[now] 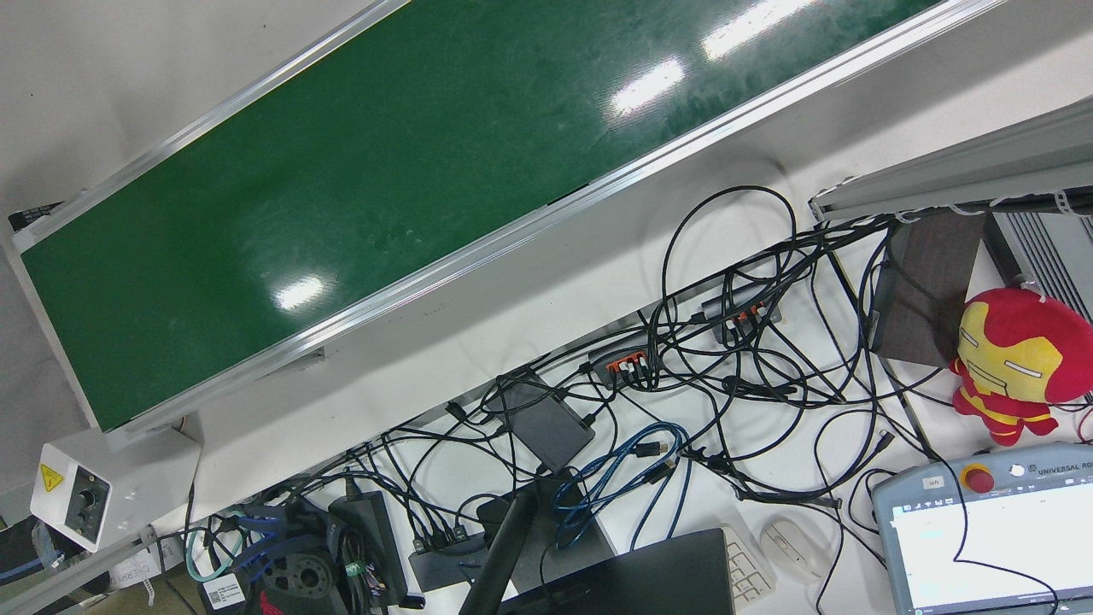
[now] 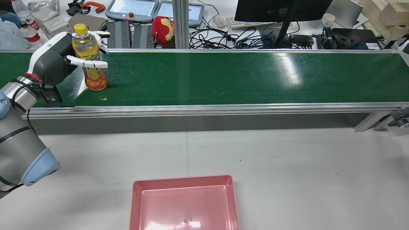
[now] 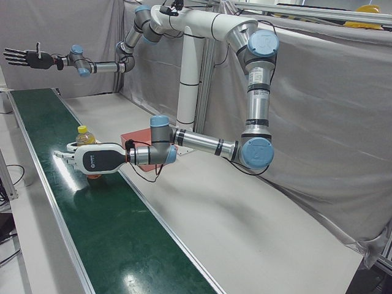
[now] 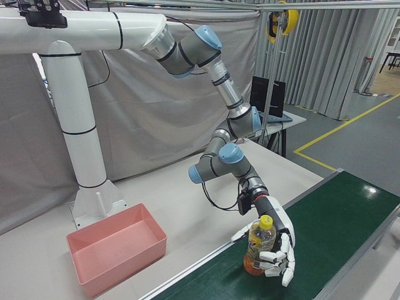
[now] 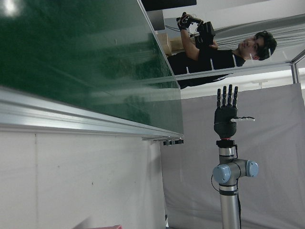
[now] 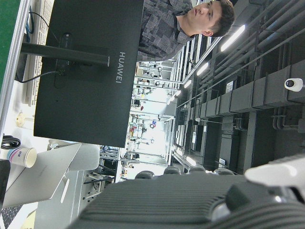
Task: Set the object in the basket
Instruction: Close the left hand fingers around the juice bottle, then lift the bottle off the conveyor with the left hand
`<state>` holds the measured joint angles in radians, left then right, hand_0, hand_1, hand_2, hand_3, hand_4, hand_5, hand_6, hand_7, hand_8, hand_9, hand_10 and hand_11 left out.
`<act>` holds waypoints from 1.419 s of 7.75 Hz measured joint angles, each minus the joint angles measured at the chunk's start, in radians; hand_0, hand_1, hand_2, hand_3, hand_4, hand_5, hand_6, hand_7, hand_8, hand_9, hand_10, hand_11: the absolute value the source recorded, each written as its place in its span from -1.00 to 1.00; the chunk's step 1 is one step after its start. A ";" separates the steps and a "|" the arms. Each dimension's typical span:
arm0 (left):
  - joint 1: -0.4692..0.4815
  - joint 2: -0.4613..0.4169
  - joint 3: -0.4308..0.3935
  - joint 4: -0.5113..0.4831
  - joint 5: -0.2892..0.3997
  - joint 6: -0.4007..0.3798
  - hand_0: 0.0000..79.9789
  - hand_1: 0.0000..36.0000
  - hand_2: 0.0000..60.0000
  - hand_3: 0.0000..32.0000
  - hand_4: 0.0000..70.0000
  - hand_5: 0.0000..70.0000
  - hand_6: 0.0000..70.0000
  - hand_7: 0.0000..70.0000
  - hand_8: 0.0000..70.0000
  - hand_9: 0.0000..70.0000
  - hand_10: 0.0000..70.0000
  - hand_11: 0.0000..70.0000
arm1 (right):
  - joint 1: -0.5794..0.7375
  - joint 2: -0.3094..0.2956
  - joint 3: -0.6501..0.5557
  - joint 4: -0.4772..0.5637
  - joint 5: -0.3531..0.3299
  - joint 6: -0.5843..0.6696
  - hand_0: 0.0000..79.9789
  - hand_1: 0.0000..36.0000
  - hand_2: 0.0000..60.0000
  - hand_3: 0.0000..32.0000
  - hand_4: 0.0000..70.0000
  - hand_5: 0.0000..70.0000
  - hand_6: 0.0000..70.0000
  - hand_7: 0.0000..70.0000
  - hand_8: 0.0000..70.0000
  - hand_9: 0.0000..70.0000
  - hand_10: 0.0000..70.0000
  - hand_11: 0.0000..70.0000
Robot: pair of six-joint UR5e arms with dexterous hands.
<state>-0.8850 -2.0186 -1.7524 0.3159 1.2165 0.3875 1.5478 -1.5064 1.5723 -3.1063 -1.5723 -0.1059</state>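
Note:
A juice bottle with a yellow cap [image 2: 91, 60] stands upright on the green conveyor belt [image 2: 223, 76] near its left end. My left hand [image 2: 54, 62], white-fingered, is wrapped around the bottle from the side; its fingers cross the bottle's front. The right-front view shows the same grasp, with the hand [image 4: 278, 247] around the bottle [image 4: 257, 247], whose base is on the belt. The pink basket [image 2: 182, 179] sits on the white table, near its front edge. My right hand [image 3: 27, 58], black, is held high with fingers spread and holds nothing; it also shows in the left hand view [image 5: 226, 112].
Behind the belt is a cluttered desk with a monitor [image 2: 281, 9], cables, teach pendants and a red plush toy [image 2: 163, 25]. A white tabletop [image 2: 287, 166] lies between the belt's aluminium rail and the basket. Water bottles [image 2: 24, 19] stand at the back left.

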 measured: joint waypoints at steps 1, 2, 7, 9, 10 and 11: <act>0.000 -0.001 -0.002 0.009 0.000 -0.002 0.30 -0.58 -0.79 -1.00 0.14 1.00 -0.08 0.10 0.50 0.95 0.97 1.00 | 0.000 0.000 0.000 0.000 0.000 0.000 -1.00 -1.00 -1.00 -1.00 -1.00 -1.00 -1.00 -1.00 -1.00 -1.00 -1.00 -1.00; 0.001 -0.001 -0.013 0.024 0.001 -0.003 0.23 -0.70 -0.67 -1.00 0.11 1.00 0.00 0.18 0.55 1.00 1.00 1.00 | 0.000 0.000 0.000 0.000 0.000 0.000 -1.00 -1.00 -1.00 -1.00 -1.00 -1.00 -1.00 -1.00 -1.00 -1.00 -1.00 -1.00; 0.066 0.005 -0.196 0.144 0.009 0.007 0.18 -0.71 -0.34 -1.00 -0.01 1.00 0.01 0.28 0.61 1.00 1.00 1.00 | 0.000 0.000 0.001 0.000 0.000 0.000 -1.00 -1.00 -1.00 -1.00 -1.00 -1.00 -1.00 -1.00 -1.00 -1.00 -1.00 -1.00; 0.125 0.010 -0.267 0.201 0.012 0.012 0.19 -0.67 -0.36 -1.00 -0.09 1.00 -0.07 0.24 0.61 1.00 1.00 1.00 | 0.000 0.000 0.002 0.000 0.000 0.000 -1.00 -1.00 -1.00 -1.00 -1.00 -1.00 -1.00 -1.00 -1.00 -1.00 -1.00 -1.00; 0.160 0.013 -0.311 0.232 0.012 0.028 0.18 -0.67 -0.32 -1.00 -0.09 1.00 -0.06 0.23 0.59 1.00 1.00 1.00 | 0.000 0.000 0.002 0.000 0.000 0.000 -1.00 -1.00 -1.00 -1.00 -1.00 -1.00 -1.00 -1.00 -1.00 -1.00 -1.00 -1.00; 0.205 0.012 -0.372 0.284 0.013 0.064 0.17 -0.68 -0.26 -1.00 -0.06 1.00 -0.01 0.27 0.59 1.00 1.00 1.00 | 0.000 0.000 0.002 0.000 0.000 0.000 -1.00 -1.00 -1.00 -1.00 -1.00 -1.00 -1.00 -1.00 -1.00 -1.00 -1.00 -1.00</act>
<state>-0.6801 -2.0067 -2.1244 0.5997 1.2292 0.4515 1.5478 -1.5064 1.5738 -3.1063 -1.5724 -0.1059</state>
